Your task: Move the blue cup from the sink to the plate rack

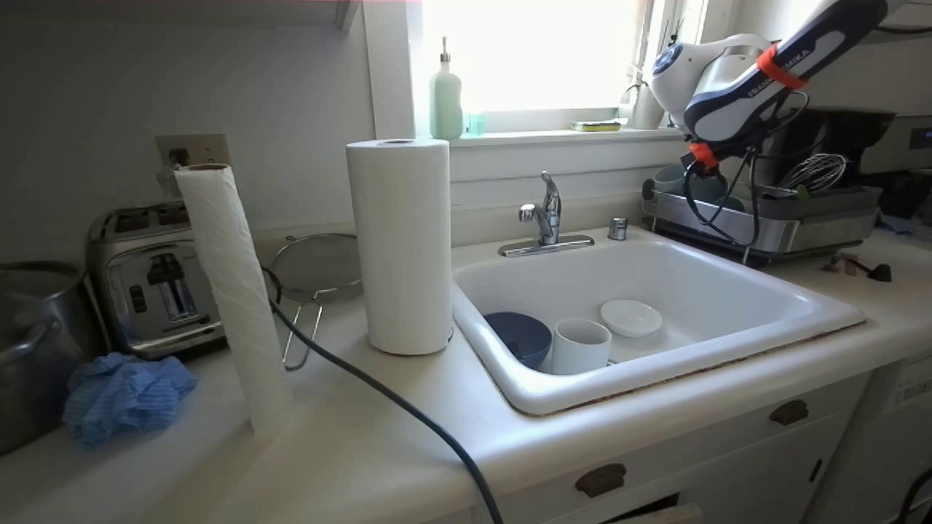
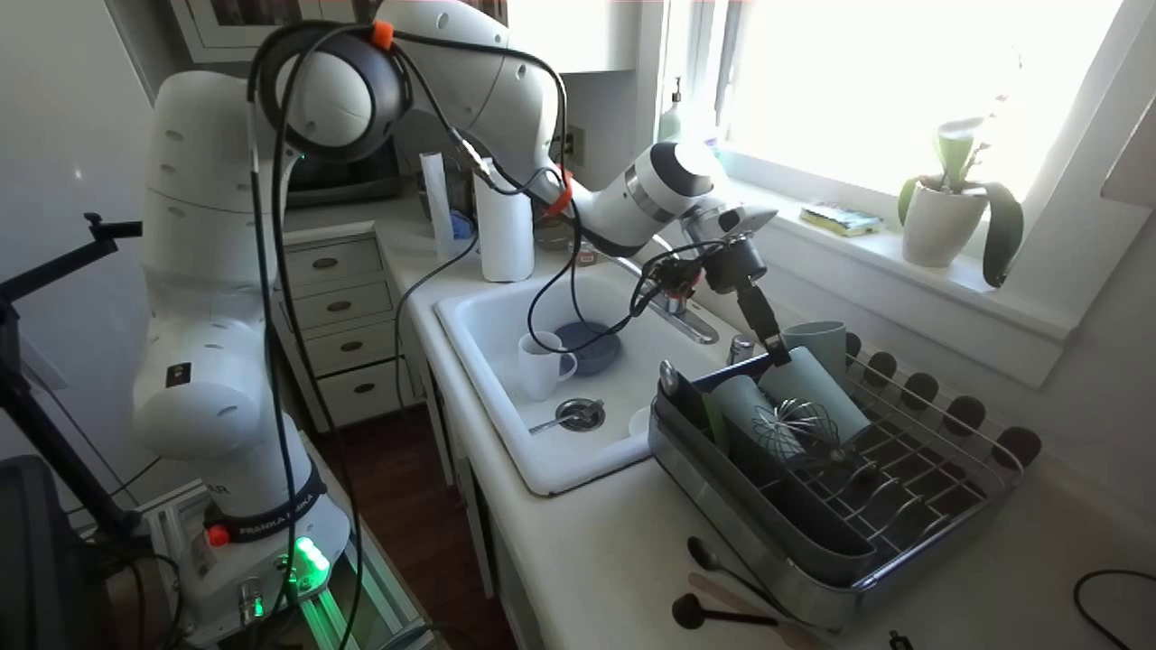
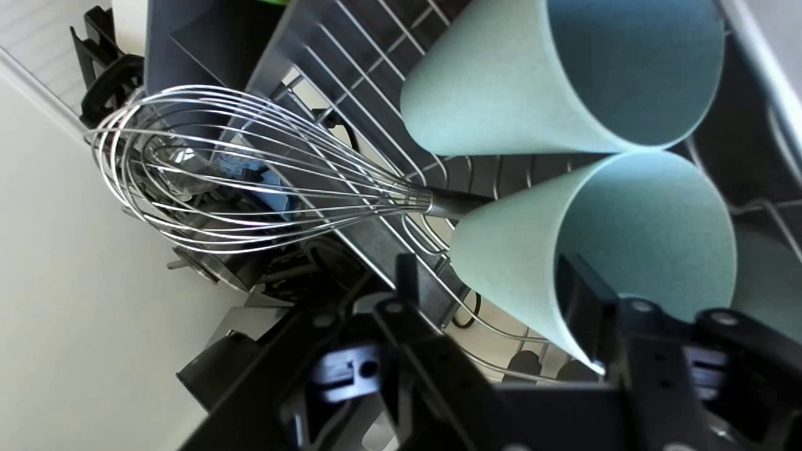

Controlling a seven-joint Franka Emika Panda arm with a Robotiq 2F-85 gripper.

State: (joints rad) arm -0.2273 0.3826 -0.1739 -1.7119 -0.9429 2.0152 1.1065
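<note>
The pale teal-blue cup [image 2: 815, 397] lies on its side in the plate rack [image 2: 722, 506]. In the wrist view the cup [image 3: 510, 241] has its mouth toward my gripper [image 3: 498, 285]. My gripper is open, its fingers wide apart. One finger is inside the cup's mouth; the other is outside, apart from the wall. In an exterior view the fingertips [image 2: 777, 352] are at the cup's rim. Two similar teal cups are in the rack, one lying beside it [image 3: 482, 94] and one at the back corner [image 2: 815, 336]. The white sink [image 1: 633, 387] holds no teal cup that I see.
A wire whisk [image 3: 263, 181] lies in the rack beside the cup. The sink holds a white cup [image 1: 580, 353], a dark blue bowl [image 1: 520, 335] and a small white bowl [image 1: 630, 318]. The faucet [image 1: 550, 211] and window sill [image 2: 795, 217] are near the arm.
</note>
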